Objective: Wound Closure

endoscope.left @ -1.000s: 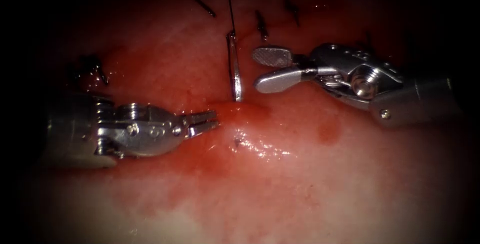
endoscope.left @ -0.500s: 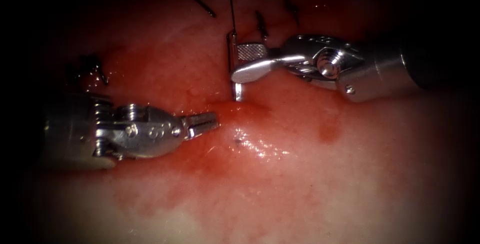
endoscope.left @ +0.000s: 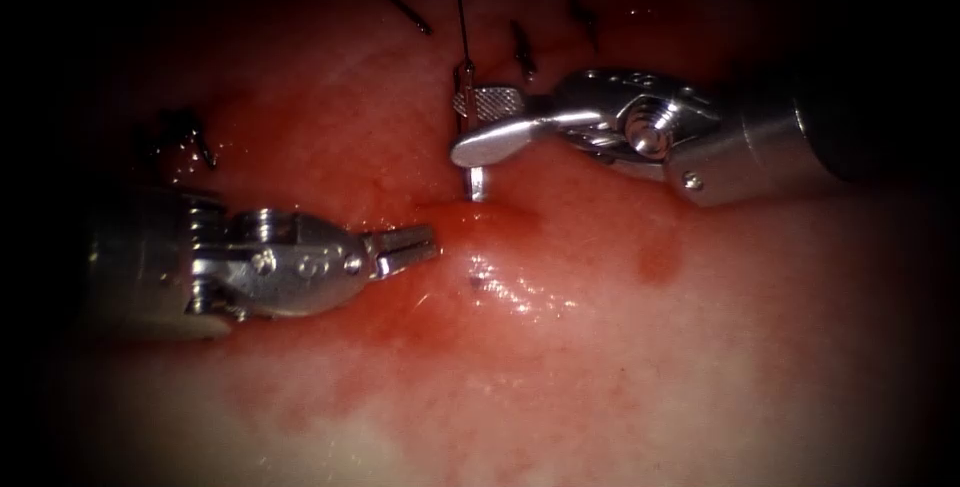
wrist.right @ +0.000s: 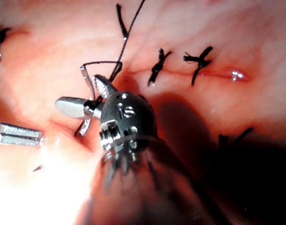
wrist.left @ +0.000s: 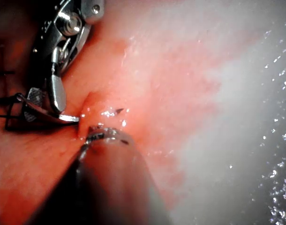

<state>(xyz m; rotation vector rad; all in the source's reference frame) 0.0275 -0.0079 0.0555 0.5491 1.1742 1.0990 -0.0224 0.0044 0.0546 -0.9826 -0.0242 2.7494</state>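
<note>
While right tool (endoscope.left: 475, 125) straddles needle (endoscope.left: 476, 182), unclamped

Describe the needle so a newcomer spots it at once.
Start at the right tool, entering over the tissue. Between its open fingers stands the needle: a thin silvery curve, point buried in the tissue, with thread trailing from its upper end, unlike the short dark stitches nearby.

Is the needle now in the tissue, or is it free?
In the tissue. The needle stands with its lower end sunk in the tissue; the right tool has open jaws around its upper part.
</note>
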